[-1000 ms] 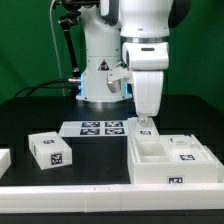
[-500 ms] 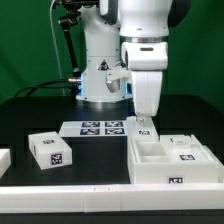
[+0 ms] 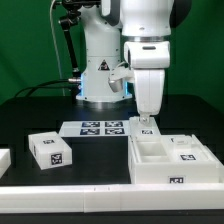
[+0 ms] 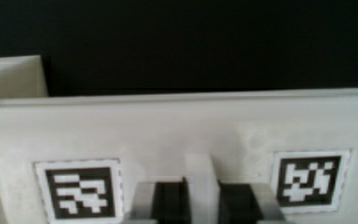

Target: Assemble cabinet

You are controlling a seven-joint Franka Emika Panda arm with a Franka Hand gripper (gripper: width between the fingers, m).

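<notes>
The cabinet (image 3: 170, 160) is a large white open box at the exterior view's right, with small marker tags on its parts. My gripper (image 3: 147, 121) points straight down at the box's rear left edge. In the wrist view the cabinet's white wall (image 4: 185, 125) fills the lower part of the picture and carries two marker tags. My gripper (image 4: 204, 205) has its two dark fingers (image 4: 169, 205) close together, with a thin white strip of the wall pinched between them. A small white block with a tag (image 3: 50, 149) lies apart, at the exterior view's left.
The marker board (image 3: 99, 128) lies flat behind the block, in front of the arm's base (image 3: 100, 85). Another white piece (image 3: 3, 158) shows at the far left edge. The table is black, with a white rail along the front.
The arm and gripper have not moved. The cabinet and the small block stay where they were.
</notes>
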